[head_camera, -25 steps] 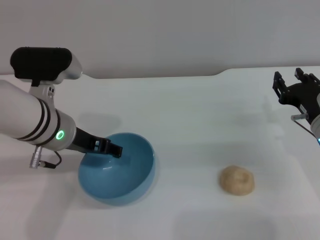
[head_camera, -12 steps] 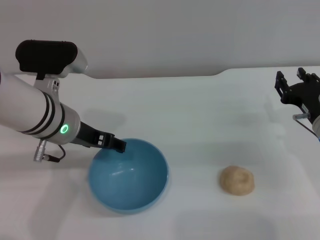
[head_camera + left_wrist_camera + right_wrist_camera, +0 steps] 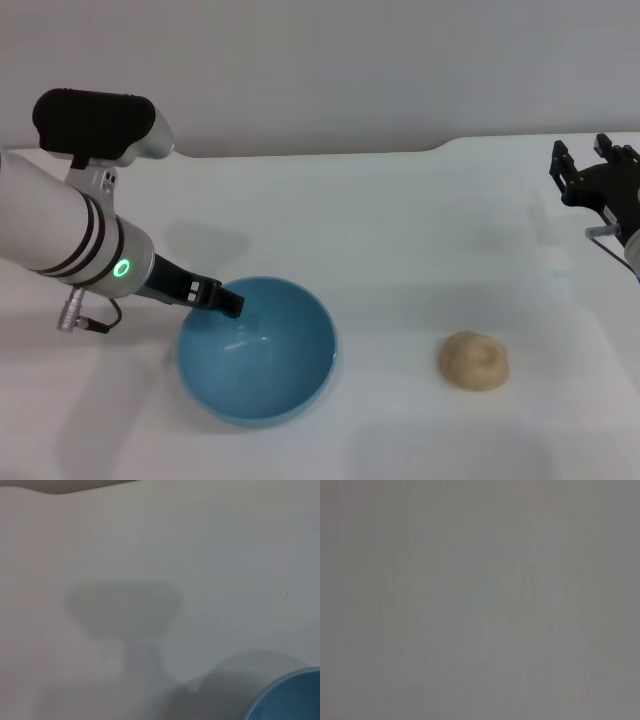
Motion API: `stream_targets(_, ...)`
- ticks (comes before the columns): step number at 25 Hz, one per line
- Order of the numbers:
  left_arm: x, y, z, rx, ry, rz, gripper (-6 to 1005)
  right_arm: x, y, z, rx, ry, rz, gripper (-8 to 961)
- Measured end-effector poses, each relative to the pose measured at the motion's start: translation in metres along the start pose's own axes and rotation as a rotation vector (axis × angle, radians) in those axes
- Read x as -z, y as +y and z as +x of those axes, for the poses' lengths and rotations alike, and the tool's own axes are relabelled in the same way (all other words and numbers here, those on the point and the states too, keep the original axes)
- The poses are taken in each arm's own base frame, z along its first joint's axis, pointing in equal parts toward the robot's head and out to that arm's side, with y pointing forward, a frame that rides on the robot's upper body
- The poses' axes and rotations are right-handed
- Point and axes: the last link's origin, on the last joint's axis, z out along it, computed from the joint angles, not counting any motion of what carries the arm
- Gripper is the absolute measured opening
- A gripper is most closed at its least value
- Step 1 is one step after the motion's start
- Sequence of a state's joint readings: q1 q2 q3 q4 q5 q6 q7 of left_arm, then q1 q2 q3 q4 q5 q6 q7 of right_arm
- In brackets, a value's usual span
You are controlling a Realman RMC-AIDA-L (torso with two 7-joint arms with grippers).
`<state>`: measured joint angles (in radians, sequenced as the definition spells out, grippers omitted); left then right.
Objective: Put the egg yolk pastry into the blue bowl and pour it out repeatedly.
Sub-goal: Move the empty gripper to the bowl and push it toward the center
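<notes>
the egg yolk pastry [image 3: 474, 360] is a small, matte, pale tan lump with a shallow dimple on top, lying bare on the white table [image 3: 400, 230] toward the robot's right, well apart from everything. the blue bowl [image 3: 257, 350] is round, deep and smooth, its light-blue inside glossy with a faint highlight; it sits upright with its mouth up, to the left of the pastry, open table between them. the left hand [image 3: 228, 301] is open at the bowl's far-left rim, its dark fingertip reaching over the edge. the left wrist view shows only a slice of the rim [image 3: 287, 697] and soft shadow. the right hand [image 3: 592, 175] hangs at the far right edge, fingers spread apart, holding nothing.
</notes>
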<state>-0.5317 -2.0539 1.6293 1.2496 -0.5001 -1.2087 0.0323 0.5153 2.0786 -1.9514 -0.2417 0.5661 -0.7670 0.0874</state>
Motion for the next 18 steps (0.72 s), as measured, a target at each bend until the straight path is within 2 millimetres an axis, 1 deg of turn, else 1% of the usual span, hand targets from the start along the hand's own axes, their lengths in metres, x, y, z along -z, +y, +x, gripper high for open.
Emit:
stream_targets(8,-0.003,0.004,-0.003,-0.072,-0.039,-0.004,874,0.000,0.000,0.000,-0.001,0.001,0.002,481)
stream_targets(18,-0.011,0.002,-0.005,-0.087,-0.112,0.017,872,0.001,-0.001,0.001,-0.001,0.001,0.002,481)
